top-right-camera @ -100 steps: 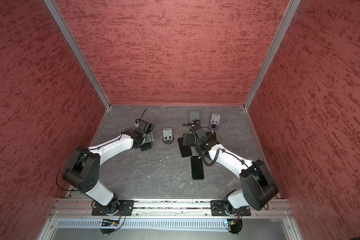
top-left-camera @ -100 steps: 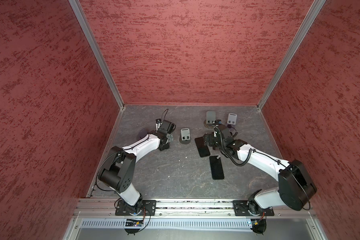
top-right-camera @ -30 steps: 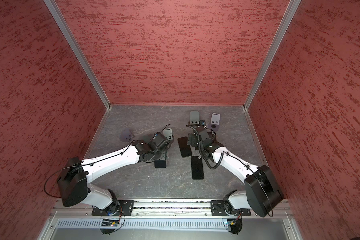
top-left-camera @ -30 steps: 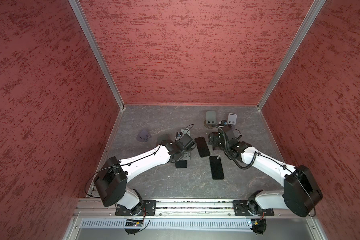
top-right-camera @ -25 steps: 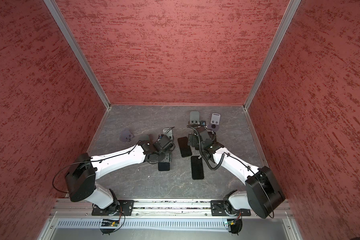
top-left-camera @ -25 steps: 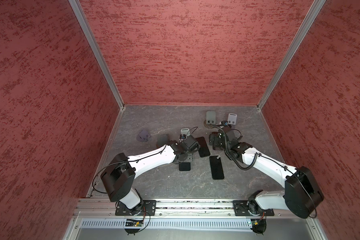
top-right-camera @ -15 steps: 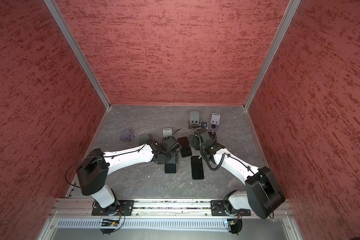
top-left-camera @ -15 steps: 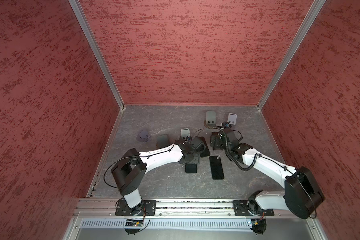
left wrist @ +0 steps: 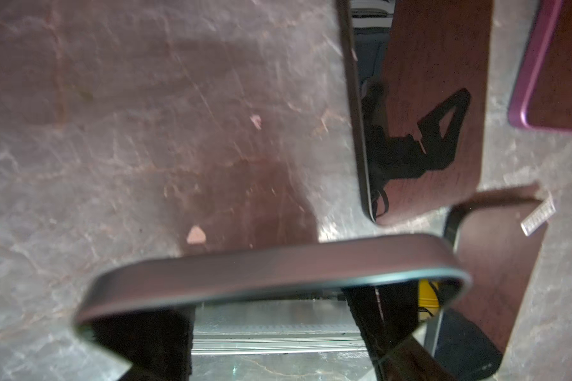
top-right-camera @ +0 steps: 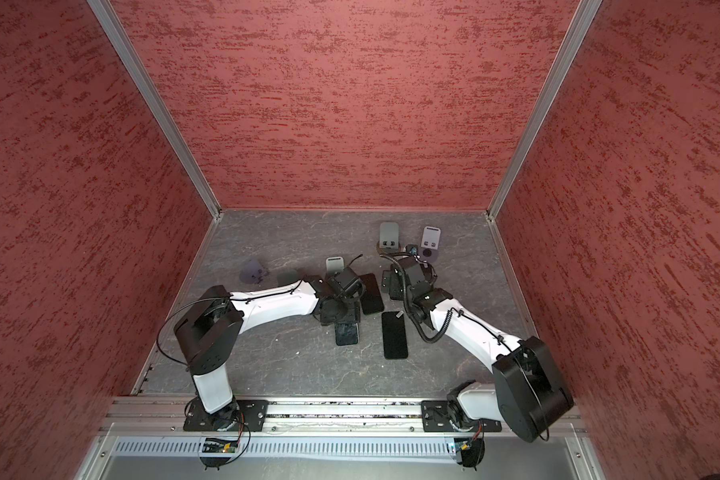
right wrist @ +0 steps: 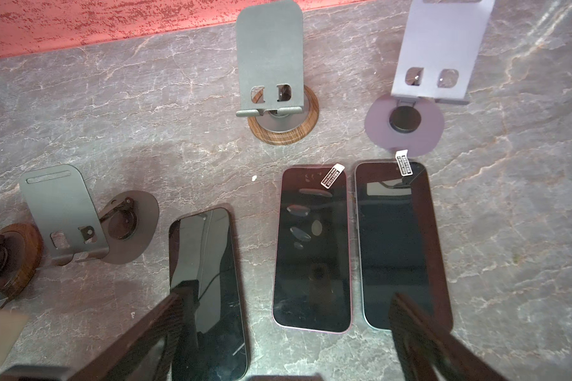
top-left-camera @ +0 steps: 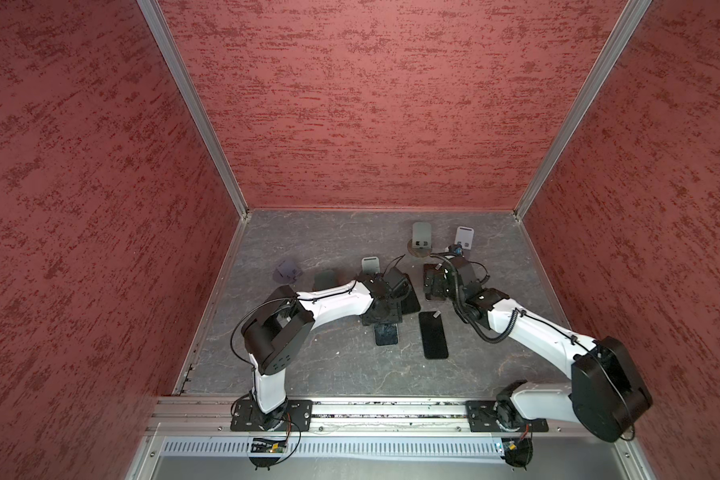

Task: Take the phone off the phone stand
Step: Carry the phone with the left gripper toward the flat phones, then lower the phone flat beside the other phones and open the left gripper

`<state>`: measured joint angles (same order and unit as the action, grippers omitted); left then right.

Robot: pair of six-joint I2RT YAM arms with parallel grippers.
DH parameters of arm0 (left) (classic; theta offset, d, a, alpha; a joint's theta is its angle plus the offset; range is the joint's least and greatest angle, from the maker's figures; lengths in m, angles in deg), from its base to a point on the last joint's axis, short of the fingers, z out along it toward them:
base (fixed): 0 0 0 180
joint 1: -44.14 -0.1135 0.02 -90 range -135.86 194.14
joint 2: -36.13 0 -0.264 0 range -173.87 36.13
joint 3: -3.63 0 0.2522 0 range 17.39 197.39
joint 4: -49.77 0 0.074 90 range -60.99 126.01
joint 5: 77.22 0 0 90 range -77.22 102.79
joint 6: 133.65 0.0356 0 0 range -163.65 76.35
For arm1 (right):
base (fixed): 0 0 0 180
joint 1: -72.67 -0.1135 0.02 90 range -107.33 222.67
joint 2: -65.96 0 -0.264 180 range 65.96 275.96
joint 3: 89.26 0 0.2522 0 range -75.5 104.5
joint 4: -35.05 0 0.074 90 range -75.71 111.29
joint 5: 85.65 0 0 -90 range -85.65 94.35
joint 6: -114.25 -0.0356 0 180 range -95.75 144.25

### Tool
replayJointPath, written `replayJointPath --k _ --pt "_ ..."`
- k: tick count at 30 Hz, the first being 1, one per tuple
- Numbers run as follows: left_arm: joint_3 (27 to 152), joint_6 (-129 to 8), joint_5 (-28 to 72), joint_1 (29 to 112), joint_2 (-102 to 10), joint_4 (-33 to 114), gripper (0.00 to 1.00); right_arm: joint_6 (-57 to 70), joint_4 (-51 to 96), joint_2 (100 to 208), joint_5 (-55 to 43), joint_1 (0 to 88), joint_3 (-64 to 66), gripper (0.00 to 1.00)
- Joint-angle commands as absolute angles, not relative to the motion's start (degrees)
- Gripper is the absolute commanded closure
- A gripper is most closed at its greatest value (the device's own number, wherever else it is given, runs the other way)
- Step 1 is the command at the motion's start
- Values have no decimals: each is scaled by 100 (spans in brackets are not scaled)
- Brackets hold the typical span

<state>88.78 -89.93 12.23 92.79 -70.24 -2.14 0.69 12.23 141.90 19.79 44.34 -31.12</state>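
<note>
Table (top-left-camera: 333, 365) grey stone | left gripper (top-left-camera: 382, 319) pinching phone (top-left-camera: 386, 333) by its edges, low over table, touching or not unclear | right gripper (right wrist: 293, 297) spread wide above flat phones (right wrist: 311, 247) | lone phone (top-left-camera: 433, 334) near held one | empty stand (top-left-camera: 370, 264) behind left gripper.

Both top views: even, diffuse light, sharp focus, soft shadows on floor (top-left-camera: 337, 365). Left wrist view: dim, red cast, blurred; near phone (left wrist: 271, 270) out of focus. Right wrist view: bright; screens (right wrist: 314, 250) mirror-like.

phone (top-left-camera: 386, 333): dark, nearly flat | phone stand (top-left-camera: 370, 264): grey, upright, apart
</note>
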Motion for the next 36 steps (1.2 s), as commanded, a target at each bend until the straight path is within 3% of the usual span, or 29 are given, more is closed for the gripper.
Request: replayJointPath --k 1,36 --pt "9085 -9016 1437 9094 -7199 -90 35 62 1378 14095 2032 4490 -3171 1" --pt "9696 -8892 1167 8719 -8353 -781 24 91 1520 14091 1829 4631 -3287 1"
